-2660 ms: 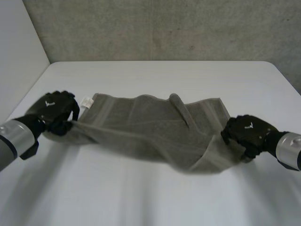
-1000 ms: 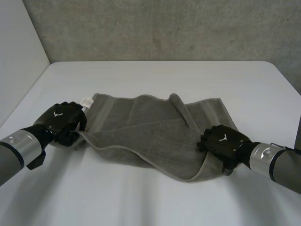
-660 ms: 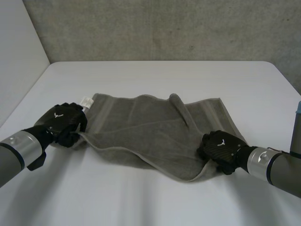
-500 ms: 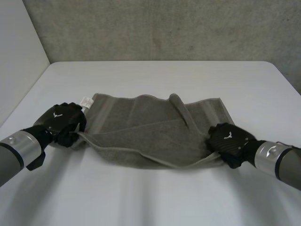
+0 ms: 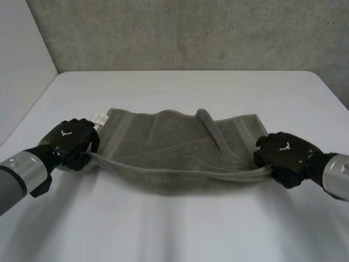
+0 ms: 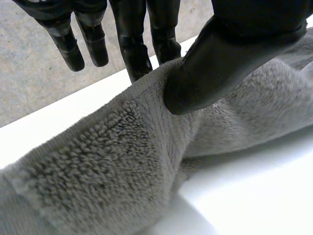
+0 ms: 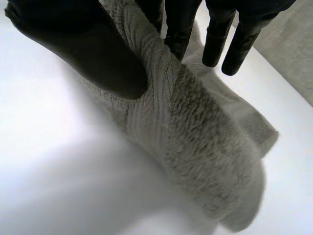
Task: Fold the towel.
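Grey towel (image 5: 163, 147) on white table (image 5: 180, 229), concrete wall (image 5: 191, 33)

Grey-brown terry towel (image 5: 174, 150) spread lengthwise left to right mid-counter, near edge lifted and stretched taut, a wrinkled ridge right of center.

The robot's black left hand (image 6: 225, 54) pinches a raised fold of the grey terry towel (image 6: 112, 166). Its broad thumb presses onto the cloth's ribbed edge, and the fingers (image 6: 133, 46) stand straight just behind it. Other fingers hang clear of the cloth beside them. The towel climbs from the white tabletop (image 6: 254, 196) up to the grip, its looped pile showing below the thumb. Beyond the tabletop's far edge stands a grey speckled wall (image 6: 29, 83).
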Available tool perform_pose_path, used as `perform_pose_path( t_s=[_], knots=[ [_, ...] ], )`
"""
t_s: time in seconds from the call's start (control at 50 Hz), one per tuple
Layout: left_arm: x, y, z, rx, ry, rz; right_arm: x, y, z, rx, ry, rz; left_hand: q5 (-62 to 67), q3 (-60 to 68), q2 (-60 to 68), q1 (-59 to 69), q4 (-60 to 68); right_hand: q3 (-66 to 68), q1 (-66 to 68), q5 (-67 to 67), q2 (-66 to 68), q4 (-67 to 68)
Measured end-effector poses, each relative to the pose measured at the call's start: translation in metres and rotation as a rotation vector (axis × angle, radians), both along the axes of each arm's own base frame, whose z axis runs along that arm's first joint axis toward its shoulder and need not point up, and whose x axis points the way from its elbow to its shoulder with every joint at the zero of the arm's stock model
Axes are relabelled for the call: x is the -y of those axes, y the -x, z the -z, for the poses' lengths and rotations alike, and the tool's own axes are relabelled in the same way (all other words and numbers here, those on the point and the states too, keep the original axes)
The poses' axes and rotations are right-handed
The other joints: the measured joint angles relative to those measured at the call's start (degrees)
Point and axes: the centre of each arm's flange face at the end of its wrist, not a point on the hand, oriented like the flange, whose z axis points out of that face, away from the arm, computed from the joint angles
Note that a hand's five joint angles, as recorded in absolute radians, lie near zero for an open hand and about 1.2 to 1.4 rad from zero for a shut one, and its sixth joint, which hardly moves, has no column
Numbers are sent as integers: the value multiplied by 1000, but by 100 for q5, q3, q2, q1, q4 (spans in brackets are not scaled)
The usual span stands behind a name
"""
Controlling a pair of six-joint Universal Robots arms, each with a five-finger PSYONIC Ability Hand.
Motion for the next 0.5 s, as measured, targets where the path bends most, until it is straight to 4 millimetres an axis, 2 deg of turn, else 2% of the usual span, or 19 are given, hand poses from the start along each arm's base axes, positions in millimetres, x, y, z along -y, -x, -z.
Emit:
perform_pose_path(
  t_s=[0.12, 0.18, 0.2, 0.26, 0.32, 0.34, 0.38, 0.44, 0.46, 0.5],
  knots=[
    [35, 8, -5, 7, 57, 17, 37, -7, -15, -16, 102, 16, 0, 0, 0, -1, 0, 0, 0, 0, 0, 0],
    [67, 22, -29, 2, 169, 34, 69, -23, -47, 20, 254, 40, 0, 0, 0, -1, 0, 0, 0, 0, 41, 0],
    [71, 24, -33, 1, 189, 35, 73, -25, -53, 31, 279, 45, 0, 0, 0, -1, 0, 0, 0, 0, 44, 0],
    [95, 38, -66, -15, 319, 34, 96, -38, -98, 130, 443, 85, 0, 0, 0, -1, 0, 0, 0, 0, 45, 0],
    [113, 50, -125, -78, 495, -4, 111, -44, -162, 326, 640, 146, 0, 0, 0, -1, 0, 0, 1, 0, 45, 0],
    [114, 51, -134, -93, 520, -11, 111, -44, -171, 357, 665, 153, 0, 0, 0, -1, 0, 0, 1, 0, 45, 0],
    [115, 52, -179, -179, 625, -40, 109, -42, -209, 497, 757, 175, 0, 0, 0, -1, 0, 0, 1, 0, 46, 0],
    [108, 50, -221, -286, 707, -56, 103, -39, -232, 606, 799, 184, 0, 0, 0, -1, 0, 0, 1, 0, 46, 0],
    [104, 48, -232, -322, 726, -57, 101, -38, -233, 629, 795, 186, 0, 0, 0, -1, 0, 0, 1, 3, 46, 0],
    [100, 46, -242, -366, 743, -57, 99, -37, -230, 643, 778, 188, 0, 0, 0, -1, 0, 0, 1, 14, 46, 0]
  ],
)
